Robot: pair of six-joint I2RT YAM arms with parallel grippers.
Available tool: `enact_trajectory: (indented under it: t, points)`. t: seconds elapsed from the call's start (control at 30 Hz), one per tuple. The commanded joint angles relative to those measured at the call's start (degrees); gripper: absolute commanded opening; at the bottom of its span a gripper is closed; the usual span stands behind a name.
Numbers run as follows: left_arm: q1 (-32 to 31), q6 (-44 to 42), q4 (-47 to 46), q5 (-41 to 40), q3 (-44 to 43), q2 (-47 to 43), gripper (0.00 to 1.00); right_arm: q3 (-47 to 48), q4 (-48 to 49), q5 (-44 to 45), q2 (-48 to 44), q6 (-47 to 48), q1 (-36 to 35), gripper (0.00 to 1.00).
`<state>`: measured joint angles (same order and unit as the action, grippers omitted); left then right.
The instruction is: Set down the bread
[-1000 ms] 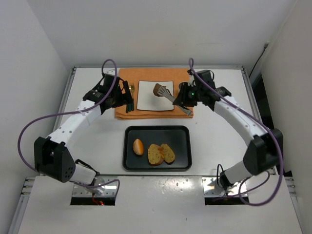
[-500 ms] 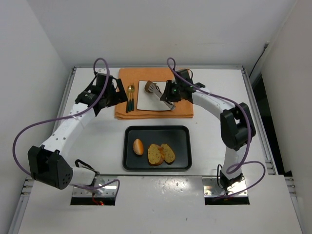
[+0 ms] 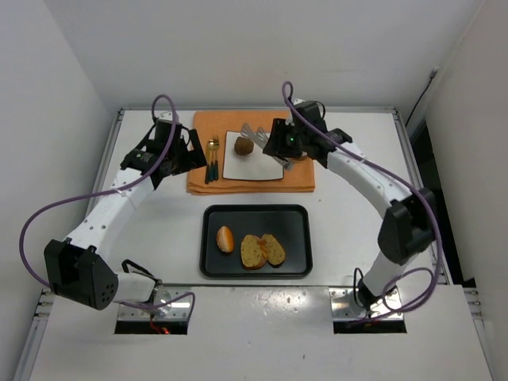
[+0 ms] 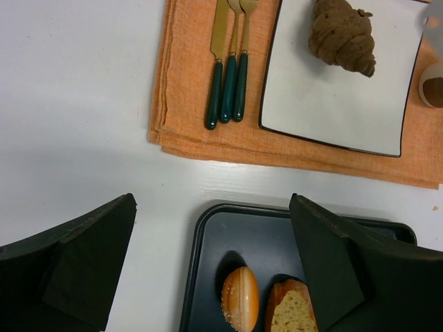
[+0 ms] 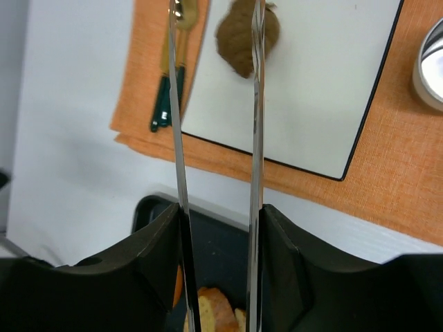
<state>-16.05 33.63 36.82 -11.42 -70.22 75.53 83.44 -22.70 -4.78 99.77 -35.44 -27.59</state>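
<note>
**A:** What sits on the white bench [image 3: 341, 234]?

**B:** At the far side, an orange cloth mat [image 3: 238, 186]. Nearer the arms, apart from the mat, is a black rectangular tray [image 3: 295, 230] with a glossy orange roll [image 4: 240, 299] and two cut bread slices [image 3: 262, 250] in it.

**A:** And on the mat?

**B:** A white square plate [image 3: 246, 168]. To its left lie three gold cutlery pieces with dark green handles [image 4: 228, 90], side by side.

**A:** The left tool [image 4: 213, 207]?

**B:** Its fingers are spread wide with nothing between them. It hangs by the left edge of the mat.

**A:** The right tool [image 5: 220, 211]?

**B:** It is clamped around long metal tongs [image 5: 255, 138] and reaches over the plate. The two blades stand apart. Their tips run out of the wrist view.

**A:** Where is the bread?

**B:** The brown croissant-shaped bread [image 3: 244, 146] lies on the plate, towards its far left corner. In the left wrist view nothing touches it.
</note>
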Motion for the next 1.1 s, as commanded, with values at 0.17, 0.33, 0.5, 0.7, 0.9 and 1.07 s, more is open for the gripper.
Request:
enact_trajectory:
  t: [0.17, 0.33, 0.5, 0.7, 0.9, 1.07]
  points:
    - [0.7, -0.5, -0.6, 1.5, -0.1, -1.1, 0.99, -4.1, -4.4, 1.0, -14.7, 3.4, -1.6, 0.48]
    - [0.7, -0.5, -0.6, 2.0, -0.1, -0.6, 0.99, -16.0, -12.8, -1.8, -24.7, 6.4, -2.6, 0.47]
    - [0.7, -1.0, -0.6, 2.5, -0.1, -0.6, 0.99, -27.4, -20.3, -4.9, -35.7, 5.9, -5.3, 0.47]
    - [1.2, -0.5, -0.6, 3.1, 0.4, -1.8, 0.99, -30.8, -29.5, -10.5, -43.3, 5.4, -6.3, 0.47]
    - [1.2, -0.5, -0.6, 3.6, 1.0, -2.3, 0.99, -34.7, -31.6, -12.1, -44.5, 5.4, -7.4, 0.47]
    - [1.2, -0.5, -0.6, 3.6, 1.5, -3.4, 0.99, -36.7, -33.1, -12.1, -44.5, 5.4, -8.4, 0.47]
